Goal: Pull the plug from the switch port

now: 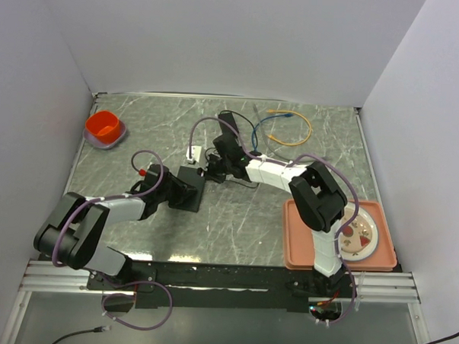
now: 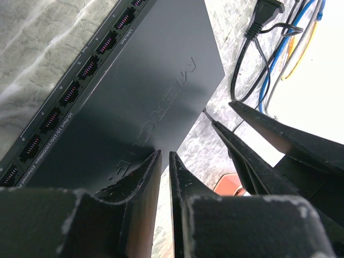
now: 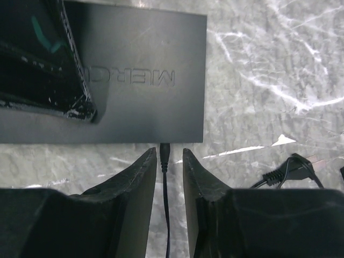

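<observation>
The switch (image 3: pixel 145 48) is a flat matte-black box lying on the marble table; the top view shows it (image 1: pixel 193 178) mid-table. The plug (image 3: pixel 165 155), black with a thin lead, sits in the switch port (image 3: pixel 165 143) on the near long side edge. My right gripper (image 3: pixel 169 152) is open, one finger on each side of the plug with a small gap to each. My left gripper (image 2: pixel 165 155) is shut to a narrow slit with nothing in it. One of its fingers (image 3: pixel 59 70) lies on the switch's top face by the same long edge.
A row of network sockets (image 2: pixel 70 94) runs along the switch's other long side. Loose black, blue and yellow cables (image 1: pixel 286 129) lie behind it, and a white adapter (image 1: pixel 192 151) is nearby. An orange bowl (image 1: pixel 104 128) stands far left. A pink tray (image 1: pixel 297 240) holding a plate (image 1: pixel 358 235) is near right.
</observation>
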Motion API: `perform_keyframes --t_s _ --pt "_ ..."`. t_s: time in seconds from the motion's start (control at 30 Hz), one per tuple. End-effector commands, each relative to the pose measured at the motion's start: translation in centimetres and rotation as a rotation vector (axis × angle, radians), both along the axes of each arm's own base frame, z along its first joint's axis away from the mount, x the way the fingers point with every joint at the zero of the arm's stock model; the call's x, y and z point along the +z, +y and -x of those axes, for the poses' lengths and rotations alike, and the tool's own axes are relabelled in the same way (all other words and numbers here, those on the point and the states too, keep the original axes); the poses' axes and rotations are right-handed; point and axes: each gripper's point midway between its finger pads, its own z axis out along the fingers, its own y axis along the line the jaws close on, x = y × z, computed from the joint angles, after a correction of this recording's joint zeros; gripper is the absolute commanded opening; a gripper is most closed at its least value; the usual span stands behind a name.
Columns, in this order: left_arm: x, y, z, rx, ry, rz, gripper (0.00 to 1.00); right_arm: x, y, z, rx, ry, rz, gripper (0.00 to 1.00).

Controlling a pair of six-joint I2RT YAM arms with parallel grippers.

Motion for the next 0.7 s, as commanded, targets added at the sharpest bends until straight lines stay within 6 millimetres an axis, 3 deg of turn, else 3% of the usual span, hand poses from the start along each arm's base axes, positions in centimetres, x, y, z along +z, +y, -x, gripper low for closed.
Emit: perform_keyframes --t_s 0.0,0.17,0.47,0.67 --pt "-4.3 2.2 2.9 0.021 0.165 -0.116 0.21 0.0 0.4 -0.5 0.024 -0.010 0.024 0.34" --pt "-4.4 2.0 2.9 0.011 0.171 -0.117 0.21 -1.0 0.5 -0.6 0.027 0.037 0.072 0.34" --pt "-4.9 1.7 3.3 -0.008 0.184 -0.101 0.21 -1.3 1.0 -1.1 0.037 0.070 0.098 0.33" --pt "-5.1 1.7 3.5 -0.007 0.191 -0.096 0.21 -1.0 0.7 -0.3 0.041 0.083 0.090 0.33"
